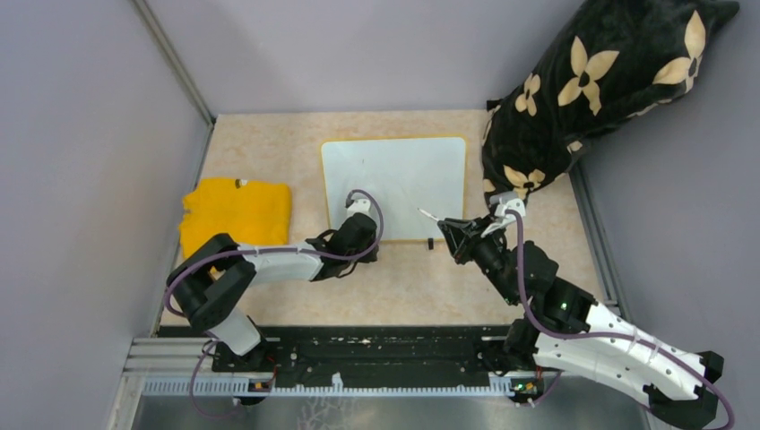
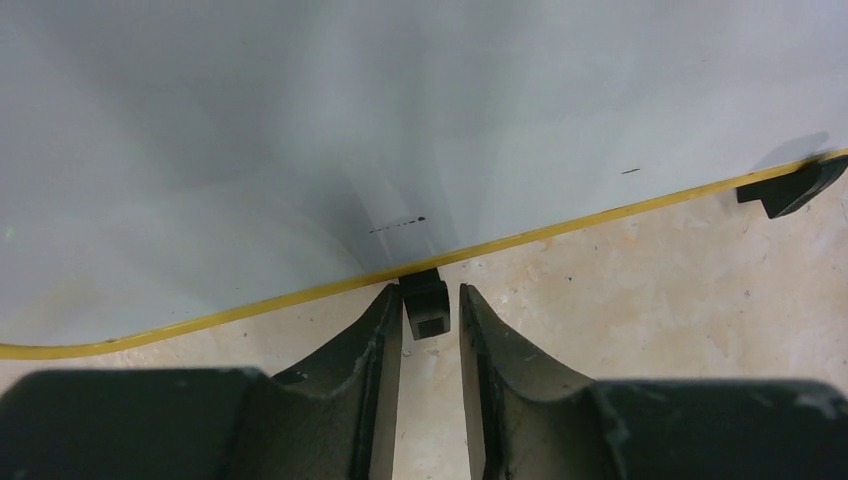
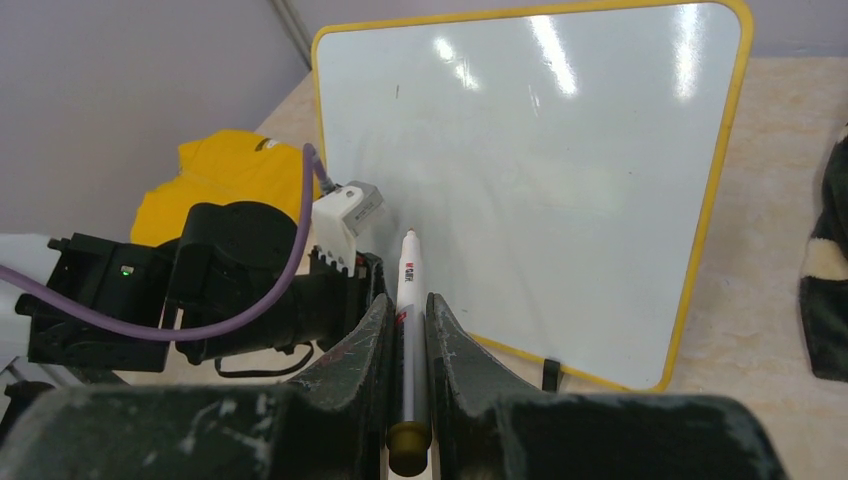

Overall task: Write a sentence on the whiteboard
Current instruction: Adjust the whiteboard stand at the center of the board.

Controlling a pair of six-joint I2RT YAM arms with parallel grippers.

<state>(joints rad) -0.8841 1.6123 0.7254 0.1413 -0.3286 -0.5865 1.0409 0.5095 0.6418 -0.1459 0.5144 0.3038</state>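
The whiteboard (image 1: 394, 184) lies flat on the table, white with a thin yellow rim. The sentence is out of view; the board's face (image 2: 300, 120) shows only a few small dark marks. My left gripper (image 2: 431, 292) is at the board's near edge, open, its fingers on either side of a small black foot (image 2: 425, 310) with a narrow gap left. My right gripper (image 3: 407, 297) is shut on a white marker (image 3: 408, 270) with a dark yellow end cap. It hovers just off the near right edge of the whiteboard (image 3: 560, 170), the marker (image 1: 430, 216) pointing at the board.
A yellow cloth (image 1: 235, 210) lies left of the board. A black pillow with cream flowers (image 1: 591, 81) leans at the back right, just clear of the board's right side. A second black foot (image 2: 790, 185) sits further along the near rim. Grey walls enclose the table.
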